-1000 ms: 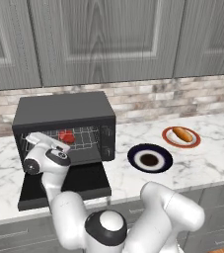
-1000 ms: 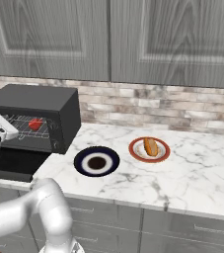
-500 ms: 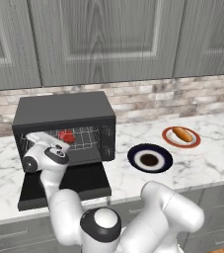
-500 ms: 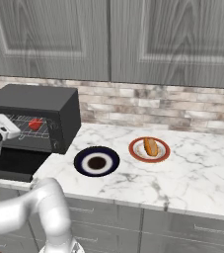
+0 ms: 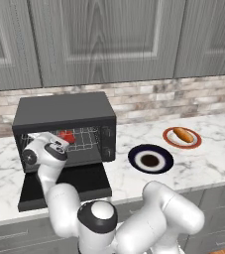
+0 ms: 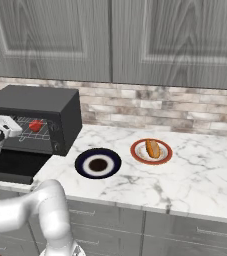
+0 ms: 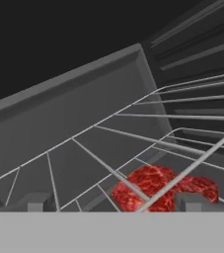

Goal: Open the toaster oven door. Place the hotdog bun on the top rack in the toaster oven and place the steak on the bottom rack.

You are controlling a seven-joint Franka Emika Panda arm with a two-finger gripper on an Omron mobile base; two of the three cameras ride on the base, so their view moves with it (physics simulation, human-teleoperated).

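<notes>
Looking from the left base view, the toaster oven stands on the marble desk with the toaster oven door folded down flat in front of it. The white hand of the arm is at the mouth of the oven, on its left side. The steak lies on a wire rack inside; which of the two racks it is, I cannot tell from here. To the right of the oven sits a dark blue plate with a white ring and a dark centre. Farther right, the hotdog bun rests on an orange-rimmed plate, well apart from the oven.

From the right base view, the same toaster oven is at the left, its door lying open. The steak shows red on the rack behind the opening. The dark plate is just beside the oven, and the hotdog bun lies on its plate next to it.

In the hand view, the fingers are released and spread wide, with nothing between them. The steak lies just ahead, under the thin silver wires of a rack that cross over it, and closer to the right finger tip.
</notes>
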